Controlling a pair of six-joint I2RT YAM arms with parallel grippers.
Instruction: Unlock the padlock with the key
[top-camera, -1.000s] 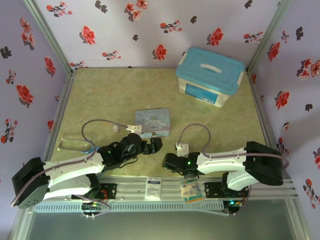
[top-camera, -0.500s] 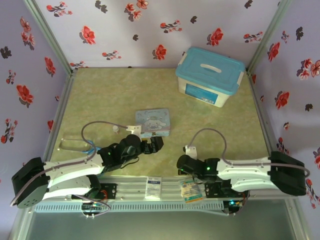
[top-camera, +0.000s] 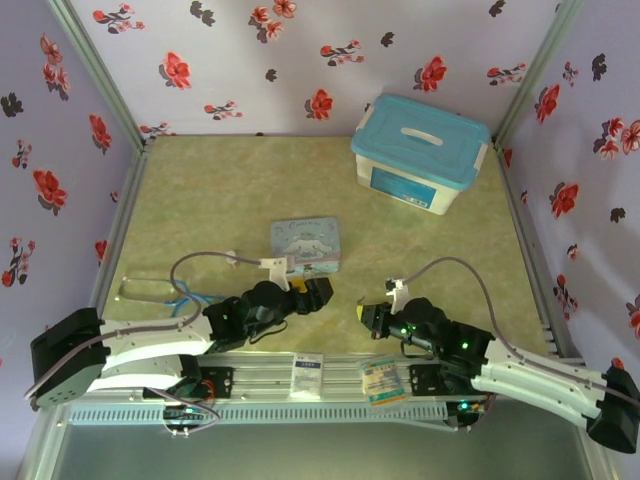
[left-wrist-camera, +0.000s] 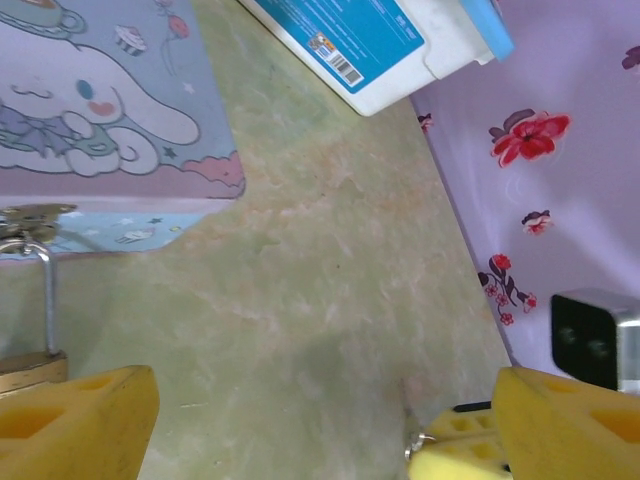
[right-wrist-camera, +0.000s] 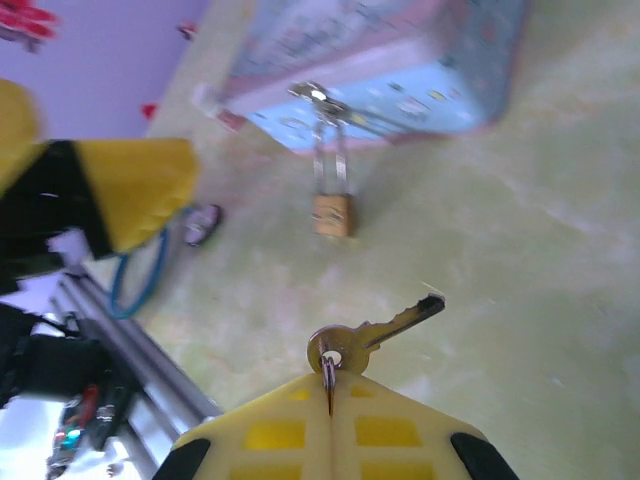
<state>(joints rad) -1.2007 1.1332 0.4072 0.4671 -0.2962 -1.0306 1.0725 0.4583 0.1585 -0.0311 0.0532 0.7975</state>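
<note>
Right jaws pinch key (right-wrist-camera: 375, 330) | padlock (right-wrist-camera: 332, 214) ahead, apart | left jaws wide

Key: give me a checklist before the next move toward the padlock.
1. Key gripped: ok. The right pincer is shut on the ring through its bow and the blade sticks out free.
2. Padlock in place: ok. It hangs by its shackle from the hasp of the tin.
3. Padlock steadied: not ok. The left pincer is open and the padlock is not between its jaws.
4. Blade aimed at padlock: not ok. It points off to the side, apart from the padlock.
5. Keyhole facing: cannot tell.
6. Path from key to padlock: ok. Only bare table lies between them.
</note>
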